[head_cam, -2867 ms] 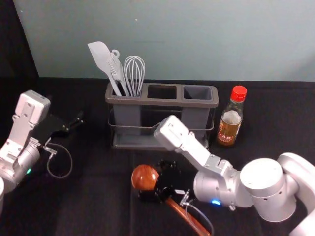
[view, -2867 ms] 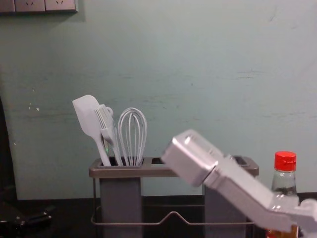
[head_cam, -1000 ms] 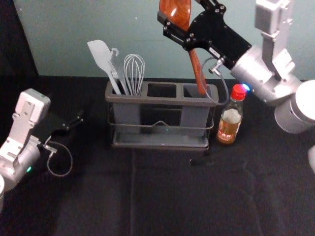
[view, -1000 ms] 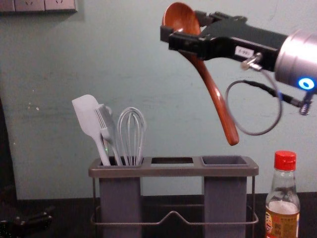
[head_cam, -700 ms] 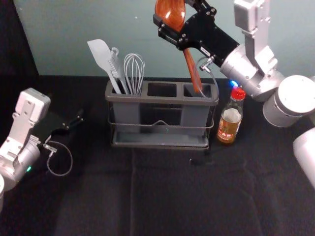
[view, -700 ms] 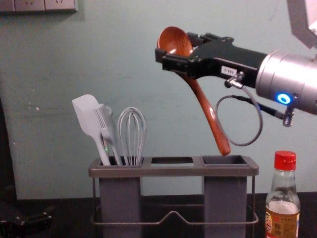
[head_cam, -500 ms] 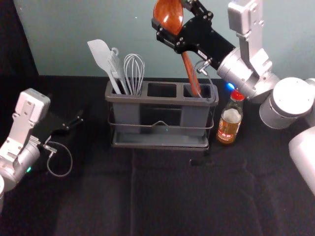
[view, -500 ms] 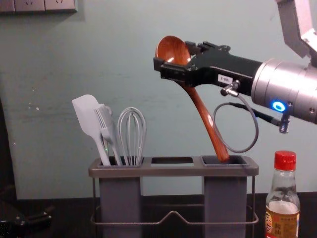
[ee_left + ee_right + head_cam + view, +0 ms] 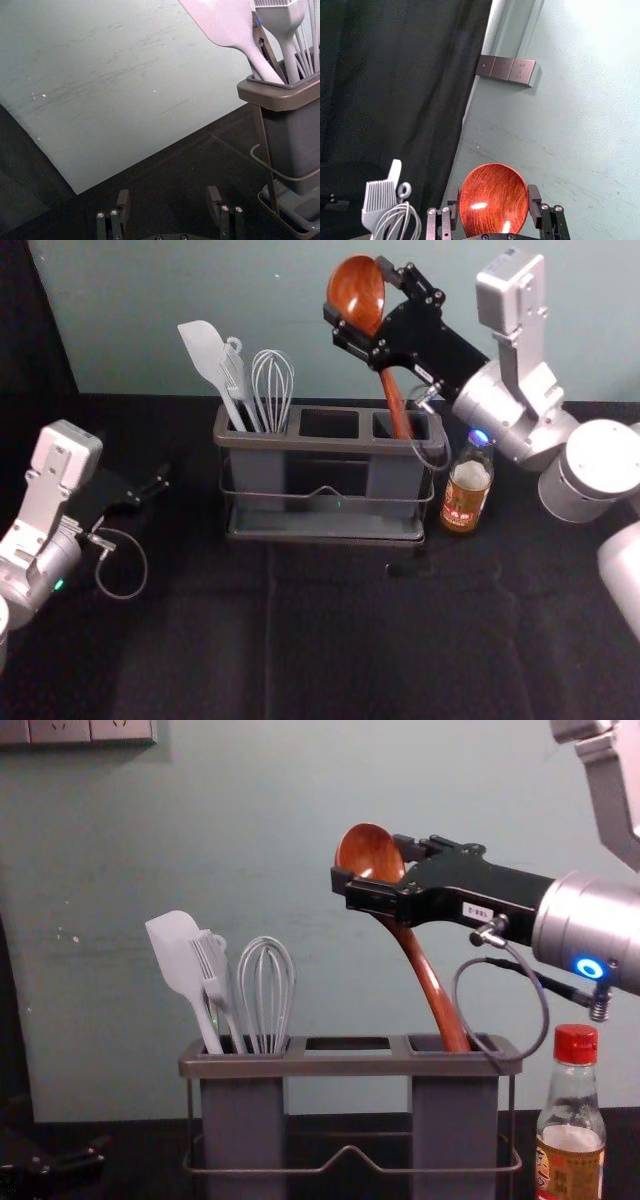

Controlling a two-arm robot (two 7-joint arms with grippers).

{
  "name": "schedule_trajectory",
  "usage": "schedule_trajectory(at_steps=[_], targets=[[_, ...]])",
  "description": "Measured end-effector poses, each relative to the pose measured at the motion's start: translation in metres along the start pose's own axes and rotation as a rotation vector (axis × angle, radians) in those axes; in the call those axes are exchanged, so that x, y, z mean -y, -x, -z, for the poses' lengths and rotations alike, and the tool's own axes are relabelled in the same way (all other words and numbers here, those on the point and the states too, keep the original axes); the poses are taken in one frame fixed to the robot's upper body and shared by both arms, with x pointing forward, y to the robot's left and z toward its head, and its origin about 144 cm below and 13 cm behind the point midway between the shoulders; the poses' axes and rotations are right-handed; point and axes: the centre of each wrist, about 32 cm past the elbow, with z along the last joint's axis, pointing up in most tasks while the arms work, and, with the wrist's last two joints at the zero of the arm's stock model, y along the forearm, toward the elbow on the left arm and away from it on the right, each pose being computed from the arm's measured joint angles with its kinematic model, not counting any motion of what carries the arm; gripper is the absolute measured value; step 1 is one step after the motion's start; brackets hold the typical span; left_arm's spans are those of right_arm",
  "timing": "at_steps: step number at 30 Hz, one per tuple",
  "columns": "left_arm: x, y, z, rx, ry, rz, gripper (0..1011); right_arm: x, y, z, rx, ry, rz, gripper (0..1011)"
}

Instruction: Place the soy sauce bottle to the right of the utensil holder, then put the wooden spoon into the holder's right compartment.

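Note:
In the head view my right gripper [image 9: 362, 308] is shut on the bowl of the wooden spoon [image 9: 394, 400], above the utensil holder [image 9: 330, 447]. The chest view has the right gripper [image 9: 372, 872] holding the spoon [image 9: 425, 970] bowl up, its handle end dipping into the holder's right compartment. In the right wrist view the right gripper [image 9: 493, 205] grips both sides of the spoon bowl [image 9: 493, 197]. The soy sauce bottle [image 9: 467, 490] stands just right of the holder. Parked at the left is my left gripper [image 9: 160, 485]; the left wrist view has the left gripper [image 9: 167, 202] open and holding nothing.
A spatula [image 9: 206, 358], a brush [image 9: 213, 978] and a whisk [image 9: 272, 390] stand in the holder's left compartment. Behind rises the wall [image 9: 450, 780]. The right arm's cable loops over the holder's right end, close to the bottle.
The right gripper has carried the spoon up from the table to above the holder. Most recently it moved lower and slightly right, and the handle end entered the right compartment. The left arm stayed still.

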Motion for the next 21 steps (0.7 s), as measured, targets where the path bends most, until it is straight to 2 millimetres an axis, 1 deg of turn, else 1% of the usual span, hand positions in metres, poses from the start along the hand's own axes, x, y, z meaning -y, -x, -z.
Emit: schedule_trajectory(at_steps=[8, 21], targets=[[0.0, 0.0, 0.0, 0.0, 0.0, 0.0, 1005, 0.015, 0.002, -0.003, -0.025, 0.008, -0.004, 837], [0.0, 0.0, 0.0, 0.0, 0.0, 0.0, 1005, 0.045, -0.003, -0.017, -0.089, 0.07, -0.031, 837]])
